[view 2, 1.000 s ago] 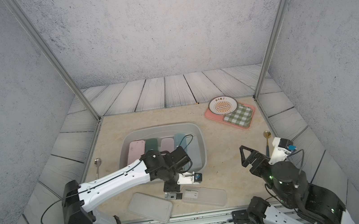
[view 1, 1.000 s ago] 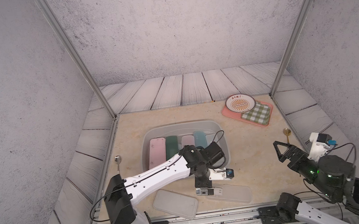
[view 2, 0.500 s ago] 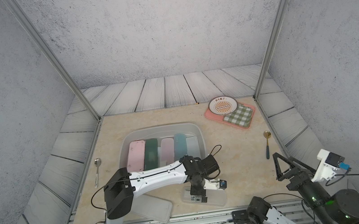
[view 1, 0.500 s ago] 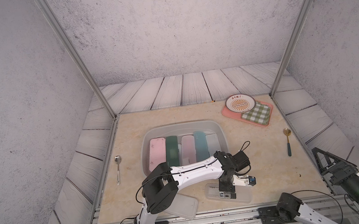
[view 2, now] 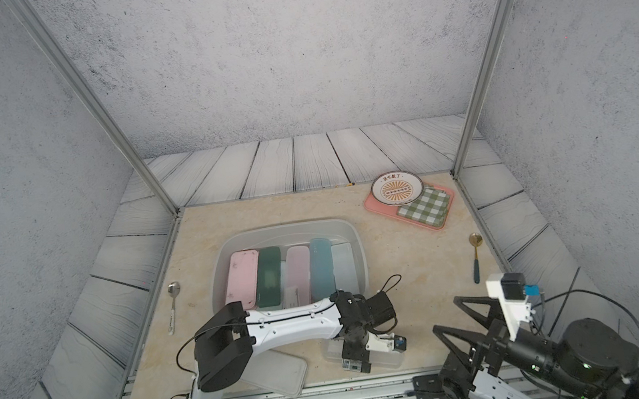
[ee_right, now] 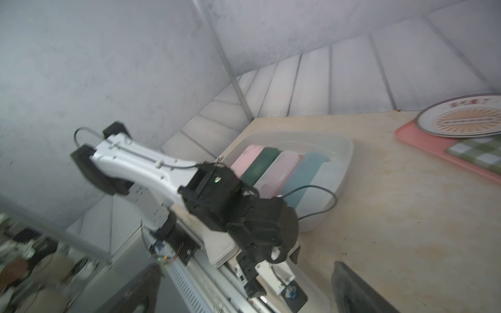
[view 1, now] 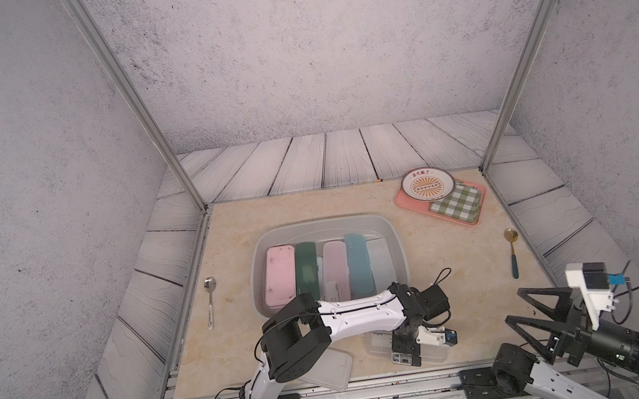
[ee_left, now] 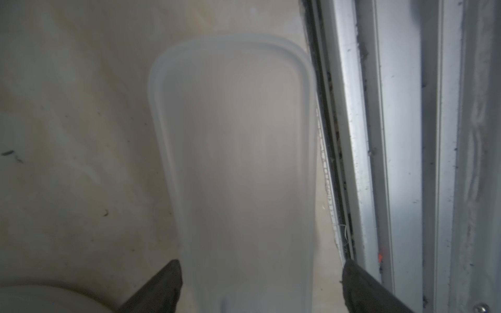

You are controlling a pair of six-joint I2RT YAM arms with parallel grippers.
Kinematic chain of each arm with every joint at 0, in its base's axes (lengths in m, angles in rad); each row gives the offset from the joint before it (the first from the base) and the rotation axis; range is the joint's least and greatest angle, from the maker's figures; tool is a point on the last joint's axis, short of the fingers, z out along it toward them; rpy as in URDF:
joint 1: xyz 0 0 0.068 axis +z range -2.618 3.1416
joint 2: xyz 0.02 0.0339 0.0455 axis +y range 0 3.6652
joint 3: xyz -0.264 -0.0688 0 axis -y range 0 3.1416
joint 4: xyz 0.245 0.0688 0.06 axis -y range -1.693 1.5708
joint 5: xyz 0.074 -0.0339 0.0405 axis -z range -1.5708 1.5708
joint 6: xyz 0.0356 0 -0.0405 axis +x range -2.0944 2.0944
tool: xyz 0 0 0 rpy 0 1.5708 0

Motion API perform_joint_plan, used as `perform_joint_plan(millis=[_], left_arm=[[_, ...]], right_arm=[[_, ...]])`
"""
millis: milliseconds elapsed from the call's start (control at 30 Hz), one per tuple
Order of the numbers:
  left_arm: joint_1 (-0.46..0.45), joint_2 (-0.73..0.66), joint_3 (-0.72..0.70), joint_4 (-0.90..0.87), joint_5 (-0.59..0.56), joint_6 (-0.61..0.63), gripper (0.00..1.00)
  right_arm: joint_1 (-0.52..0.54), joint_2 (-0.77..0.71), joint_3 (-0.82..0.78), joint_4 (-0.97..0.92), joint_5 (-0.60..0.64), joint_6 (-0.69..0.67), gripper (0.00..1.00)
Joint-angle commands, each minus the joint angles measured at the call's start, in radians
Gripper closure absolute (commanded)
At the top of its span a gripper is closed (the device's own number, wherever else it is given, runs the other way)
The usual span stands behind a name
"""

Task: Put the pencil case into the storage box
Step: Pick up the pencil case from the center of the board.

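While the frosted translucent plastic pencil case (ee_left: 238, 162) lies flat along the front edge of the beige desk (view 1: 466, 273), just beside the metal rail (ee_left: 401, 162), the left fingers (ee_left: 160, 290) stand spread astride it. Raised near the desk's right front corner, the right fingers (ee_right: 352, 290) gape wide. Bare desk separates the case from the shallow grey plastic storage box (view 1: 321, 224) farther back.

Text check: nothing legible.
Only print = a few chars on plate (view 1: 427, 185) rim, seen in both top views, too small to read.
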Motion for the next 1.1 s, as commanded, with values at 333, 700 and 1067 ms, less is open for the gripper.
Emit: perform_joint_plan(millis=[333, 700, 1067], left_arm=[[0.002, 0.050, 0.007, 0.012, -0.038, 0.031, 0.22], [0.002, 0.090, 0.049, -0.005, -0.068, 0.056, 0.19], [0.002, 0.112, 0.040, 0.001, -0.066, 0.050, 0.31]], right_arm=[[0.000, -0.094, 0.147, -0.257, -0.144, -0.189, 0.01], [0.001, -0.100, 0.217, -0.389, -0.122, -0.194, 0.01], [0.001, -0.102, 0.188, -0.353, -0.142, -0.196, 0.01]])
